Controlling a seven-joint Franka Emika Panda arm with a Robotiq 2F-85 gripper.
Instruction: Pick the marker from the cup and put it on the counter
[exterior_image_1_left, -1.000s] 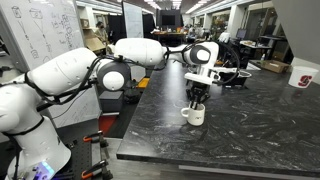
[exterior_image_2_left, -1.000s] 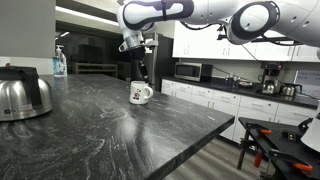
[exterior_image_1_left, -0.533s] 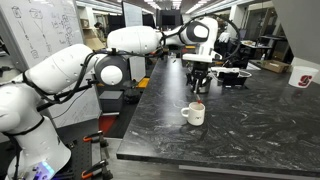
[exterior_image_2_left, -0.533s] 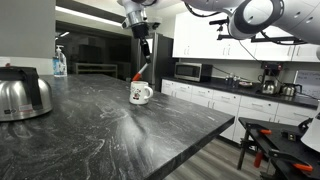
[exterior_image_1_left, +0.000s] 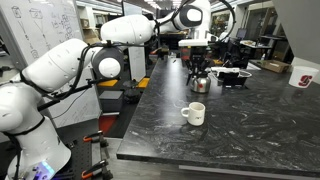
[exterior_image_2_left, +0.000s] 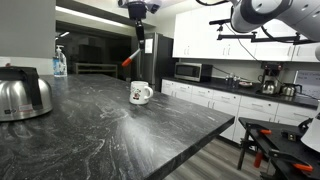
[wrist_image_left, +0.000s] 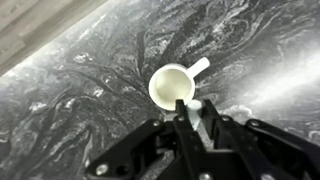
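Observation:
The white cup (exterior_image_1_left: 195, 114) stands on the black marbled counter (exterior_image_1_left: 250, 125); it also shows in the other exterior view (exterior_image_2_left: 140, 93) and from above in the wrist view (wrist_image_left: 172, 86), where it looks empty. My gripper (exterior_image_2_left: 140, 44) hangs well above the cup and is shut on the marker (exterior_image_2_left: 131, 58), which dangles slanted with its red end down. In the wrist view the pale marker (wrist_image_left: 191, 106) sits pinched between the fingers (wrist_image_left: 195, 118). In an exterior view the gripper (exterior_image_1_left: 197, 60) is high over the counter; the marker is too small to make out there.
A shiny metal kettle (exterior_image_2_left: 22, 95) stands on the counter, also seen behind the gripper (exterior_image_1_left: 201, 83). A white bucket with red print (exterior_image_1_left: 303, 73) sits at the far end. The counter edge (exterior_image_2_left: 215, 128) drops off near the cup.
The gripper has risen straight up from the cup's mouth, and the marker has come out of the cup in its fingers. The cup has stayed in place.

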